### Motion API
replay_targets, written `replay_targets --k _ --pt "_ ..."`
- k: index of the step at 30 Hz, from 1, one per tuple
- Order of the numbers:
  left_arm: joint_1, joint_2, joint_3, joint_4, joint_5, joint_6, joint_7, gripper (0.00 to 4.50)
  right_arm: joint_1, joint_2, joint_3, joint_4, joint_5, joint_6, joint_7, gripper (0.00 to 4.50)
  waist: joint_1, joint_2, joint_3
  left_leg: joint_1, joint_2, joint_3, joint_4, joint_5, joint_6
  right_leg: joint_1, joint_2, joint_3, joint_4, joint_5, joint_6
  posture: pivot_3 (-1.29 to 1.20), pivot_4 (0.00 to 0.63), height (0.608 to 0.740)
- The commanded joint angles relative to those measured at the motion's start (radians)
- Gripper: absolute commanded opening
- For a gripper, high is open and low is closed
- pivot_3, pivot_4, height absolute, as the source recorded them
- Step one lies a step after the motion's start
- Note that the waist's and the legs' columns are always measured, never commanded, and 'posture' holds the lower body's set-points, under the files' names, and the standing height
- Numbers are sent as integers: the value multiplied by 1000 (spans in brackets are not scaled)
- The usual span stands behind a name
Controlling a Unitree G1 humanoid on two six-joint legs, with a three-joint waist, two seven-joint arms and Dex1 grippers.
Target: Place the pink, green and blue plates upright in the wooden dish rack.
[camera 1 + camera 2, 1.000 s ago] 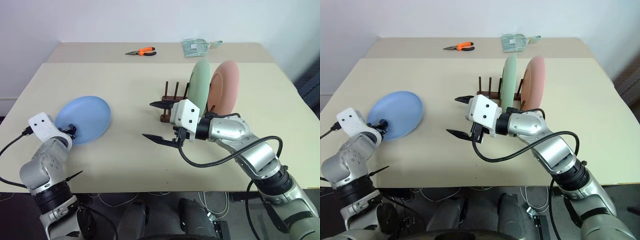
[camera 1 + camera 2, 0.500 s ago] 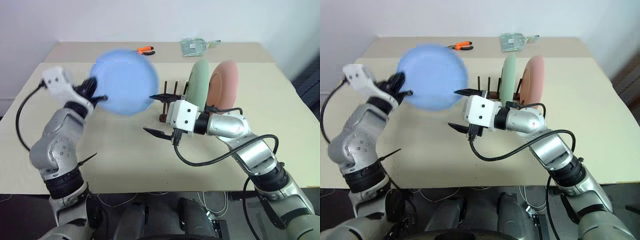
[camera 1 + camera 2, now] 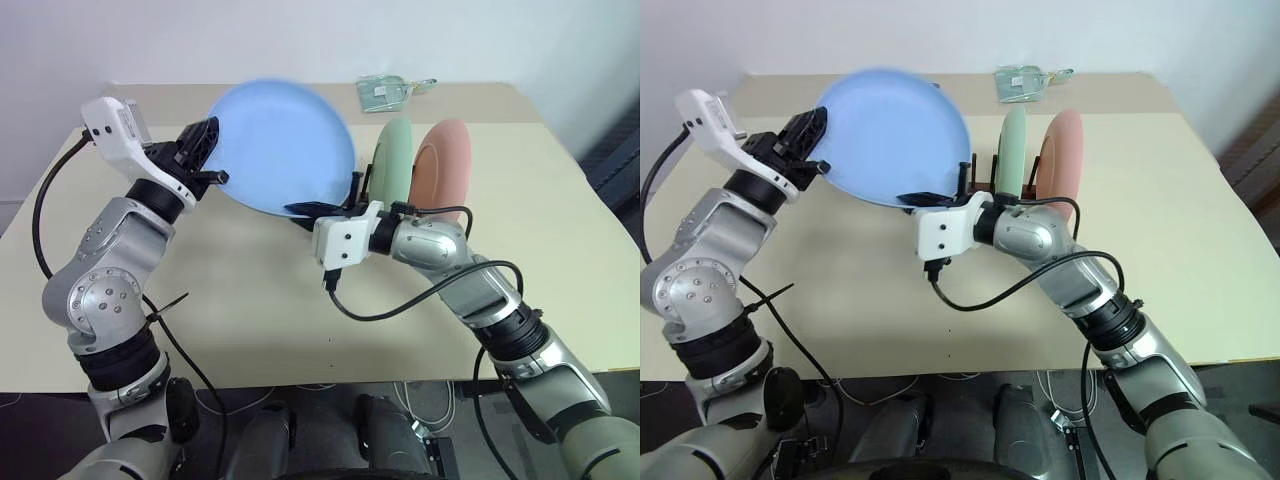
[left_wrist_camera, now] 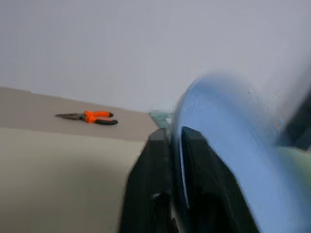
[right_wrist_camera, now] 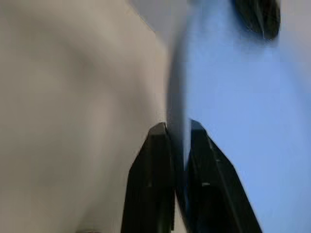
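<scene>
A plain white wall backs two pale beige tables (image 3: 250, 280) pushed together, the seam between them running across the far part of the surface; dark floor with loose cables shows below the near edge. On the far table lie orange-handled pliers (image 4: 90, 117) and, further to the right, a clear plastic packet (image 3: 390, 93). The near table is matte and bare apart from the wooden dish rack (image 3: 978, 178), which stands right of centre with its dark pegs upright. In the rack the green plate (image 3: 394, 172) and the pink plate (image 3: 443, 172) stand on edge side by side, the pink one on the right, close together but apart. The blue plate (image 3: 285, 145) is held up in the air above the table, left of the rack and partly in front of it, tilted with its face towards the camera. The left gripper (image 3: 205, 160) pinches its left rim, fingers narrow with the plate's edge between them, as the left wrist view shows. The right gripper (image 3: 925, 199) grips the plate's lower rim from below, its two fingers (image 5: 158, 160) closed tight on either side of the thin edge.
</scene>
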Motion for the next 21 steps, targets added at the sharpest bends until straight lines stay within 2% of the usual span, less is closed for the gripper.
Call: replay_targets --k 1,3,4,7,10,15,21 --pt "-69 14 120 64 22 -156 97 2438 -9 47 -95 -28 53 14 -36 0 -1 0 0 0 0 0 0 0 0 0 0 0 0 0 0 0 150 740" --pt "-72 57 146 123 108 -258 118 2438 -15 96 -140 -51 120 53 -43 0 -5 0 0 0 0 0 -1 0 0 0 0 0 0 0 0 0 150 740" --pt "-40 102 120 146 173 -303 86 2438 -17 125 -168 -70 171 81 -43 0 -8 0 0 0 0 0 -1 0 -1 -1 1 0 0 0 -1 0 150 740" --pt "96 208 -28 171 309 -378 -51 2438 -19 222 -267 -147 363 249 -58 0 -7 0 -1 2 1 1 -10 3 -5 -4 2 3 0 1 -2 0 150 740" --pt "256 250 -191 121 354 -415 -213 2438 -45 322 -388 -233 605 479 -129 0 5 0 -1 1 1 0 -12 5 -8 -5 2 3 0 1 -2 0 150 740" --pt "426 268 -374 52 369 -423 -382 2438 -105 447 -573 -293 974 816 -372 0 -2 0 -1 -1 1 -1 -11 4 -4 -8 1 2 0 3 -7 0 150 740" --pt "478 252 -438 40 383 -421 -434 2438 -143 572 -711 -241 1199 984 -738 0 -8 3 -1 0 3 -2 -15 4 -5 -14 5 3 4 2 -12 0 150 740"
